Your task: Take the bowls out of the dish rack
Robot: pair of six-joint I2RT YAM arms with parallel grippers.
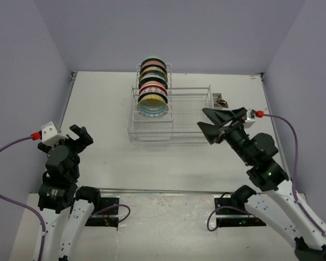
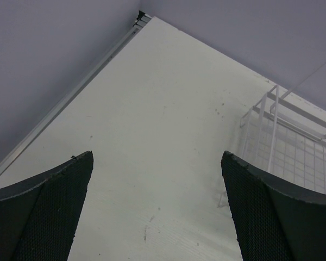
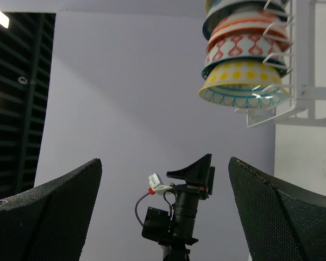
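Several patterned bowls (image 1: 152, 87) stand on edge in a row in the left part of the dish rack (image 1: 190, 117) at the back middle of the table. The nearest bowl (image 1: 152, 105) has a blue-white inside and a yellow outside. My right gripper (image 1: 202, 118) is open and empty, just off the rack's front right, turned on its side. In the right wrist view (image 3: 164, 160) the bowls (image 3: 242, 81) and the rack (image 3: 301, 92) show at the top right. My left gripper (image 1: 82, 134) is open and empty, far left of the rack; its wrist view (image 2: 157, 157) shows the rack's corner (image 2: 274, 128).
A small dark brownish object (image 1: 222, 101) lies in the rack's right end compartment. Purple-grey walls close in the white table (image 1: 103, 157) on three sides. The left arm (image 3: 179, 217) shows in the right wrist view.
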